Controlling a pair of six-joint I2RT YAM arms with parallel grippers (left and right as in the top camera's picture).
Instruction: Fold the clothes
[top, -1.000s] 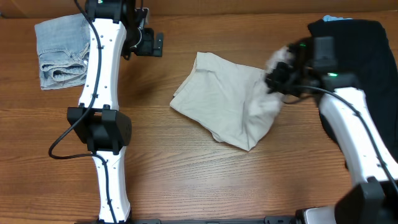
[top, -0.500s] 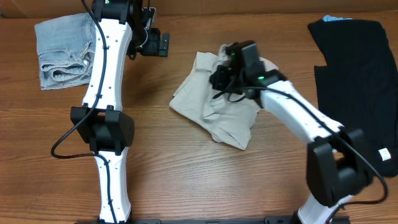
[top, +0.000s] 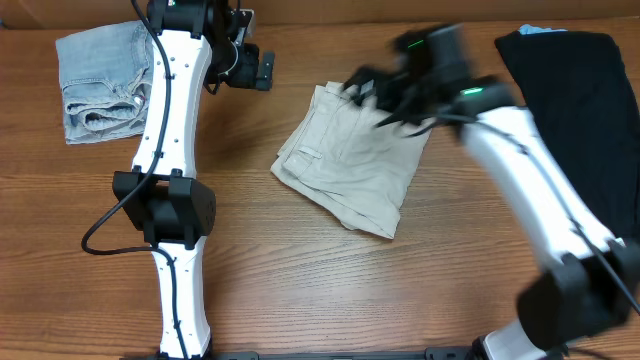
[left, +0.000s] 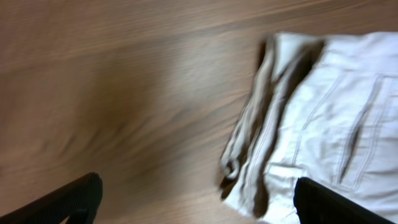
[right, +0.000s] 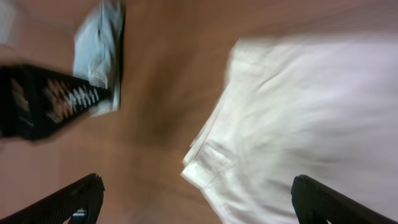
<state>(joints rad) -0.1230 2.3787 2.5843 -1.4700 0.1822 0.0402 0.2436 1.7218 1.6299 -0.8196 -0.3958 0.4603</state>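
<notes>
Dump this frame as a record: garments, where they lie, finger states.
beige shorts: table centre, lying flat, layered edge toward the left arm
denim shorts: far left corner
black garment: far right side
left fingers: open, empty, beside the beige shorts' edge
right fingers: open, empty, over the beige shorts, blurred
table: wood

Light beige cotton shorts (top: 350, 165) lie folded in a rough, skewed rectangle at the centre of the wooden table (top: 300, 280), stitched pocket seams facing up and their layered edges bunched along the left side. Faded blue denim shorts (top: 100, 80) sit folded and rumpled at the far left corner. A black garment (top: 575, 120) spreads flat along the right edge, well apart from both.
</notes>
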